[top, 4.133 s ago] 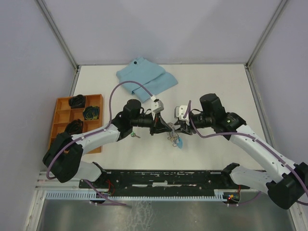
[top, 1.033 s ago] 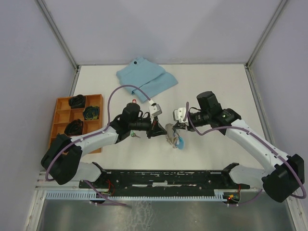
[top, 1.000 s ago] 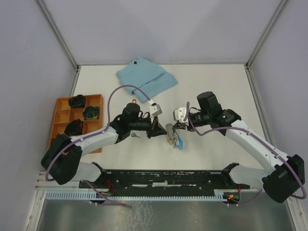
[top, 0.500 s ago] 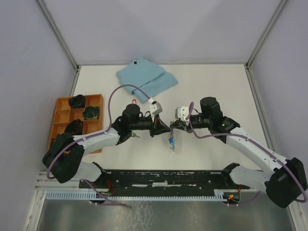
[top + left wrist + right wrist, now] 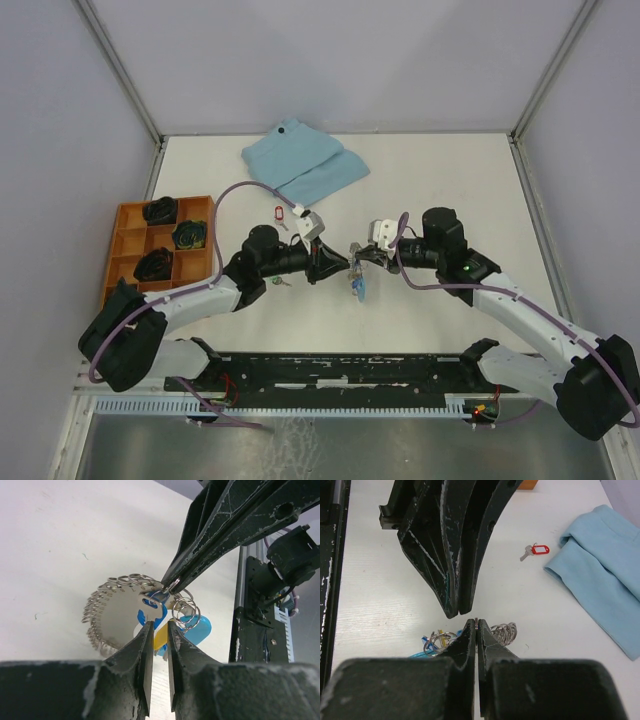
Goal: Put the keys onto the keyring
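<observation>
The keyring (image 5: 359,285) hangs between my two grippers, above the table. My right gripper (image 5: 356,257) is shut on one of its thin wire rings (image 5: 476,621). In the left wrist view, the chain loop (image 5: 107,615), a silver key (image 5: 152,605), the blue tag (image 5: 199,627) and the yellow tag (image 5: 161,636) hang below the right fingers (image 5: 210,545). My left gripper (image 5: 159,624) is tip to tip with the right one (image 5: 347,266). Its jaws stand a narrow gap apart with nothing seen between them. The red key (image 5: 280,211) lies on the table. The green key (image 5: 277,283) lies beside my left arm.
A folded light-blue cloth (image 5: 305,165) lies at the back of the table. An orange compartment tray (image 5: 127,243) holding dark items stands at the left edge. A black rail (image 5: 340,368) runs along the near edge. The red key also shows in the right wrist view (image 5: 536,549).
The right gripper has closed on the keyring and shifted a little left. The left gripper has stayed close to it, tip to tip.
</observation>
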